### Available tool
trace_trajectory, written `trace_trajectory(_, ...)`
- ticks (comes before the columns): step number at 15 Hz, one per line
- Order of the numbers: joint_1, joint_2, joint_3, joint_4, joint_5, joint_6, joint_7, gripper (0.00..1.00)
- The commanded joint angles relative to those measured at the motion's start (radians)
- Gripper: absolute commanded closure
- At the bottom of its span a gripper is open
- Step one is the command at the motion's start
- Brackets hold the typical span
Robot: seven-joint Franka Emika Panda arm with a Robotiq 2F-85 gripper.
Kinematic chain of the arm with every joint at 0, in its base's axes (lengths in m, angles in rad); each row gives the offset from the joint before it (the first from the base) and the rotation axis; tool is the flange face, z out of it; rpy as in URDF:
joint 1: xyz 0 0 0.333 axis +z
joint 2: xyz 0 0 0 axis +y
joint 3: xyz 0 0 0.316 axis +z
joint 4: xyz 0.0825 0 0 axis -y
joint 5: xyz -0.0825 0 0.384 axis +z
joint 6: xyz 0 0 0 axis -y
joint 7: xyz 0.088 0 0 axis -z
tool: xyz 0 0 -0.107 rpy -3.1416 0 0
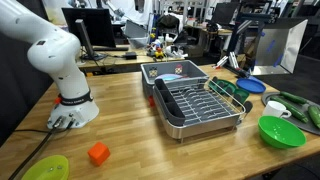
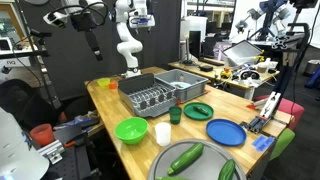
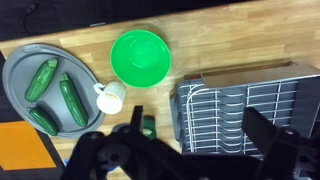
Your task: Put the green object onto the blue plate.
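The green object (image 3: 147,127) is a small dark green item on the wooden table between the white cup (image 3: 110,97) and the dish rack (image 3: 250,110); it also shows in an exterior view (image 2: 175,114). The blue plate (image 2: 226,132) lies empty on the table, to the right of the green object in exterior view 2; it also shows in an exterior view (image 1: 250,86) and is mostly hidden in the wrist view. My gripper (image 3: 200,130) is open and empty, high above the rack's edge. Its left finger partly overlaps the green object in the picture.
A bright green bowl (image 3: 140,57) stands near the cup. A grey tray (image 3: 12,95) holds three cucumbers. A dark green plate (image 2: 198,110) lies near the blue plate. A yellow-green plate (image 1: 47,168) and an orange block (image 1: 98,153) lie near the robot base.
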Motion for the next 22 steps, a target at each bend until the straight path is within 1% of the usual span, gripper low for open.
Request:
trace_trajectory(1,0.003,0.001,-0.003,0.002,-0.003,-0.003,0.002,0.0)
trace_trajectory(12,0.003,0.001,-0.003,0.002,-0.003,-0.003,0.002,0.0)
trace_trajectory(15,-0.034,0.016,-0.05,0.018,-0.034,0.017,-0.031,0.0)
trace_trajectory(17,-0.063,0.03,-0.109,0.019,-0.063,0.028,-0.083,0.0)
trace_trajectory(19,-0.103,0.058,-0.171,0.022,-0.105,0.031,-0.146,0.0)
trace_trajectory(20,-0.132,0.081,-0.195,0.024,-0.126,0.041,-0.156,0.0)
trace_trajectory(22,-0.18,0.136,-0.234,0.023,-0.154,0.106,-0.151,0.0)
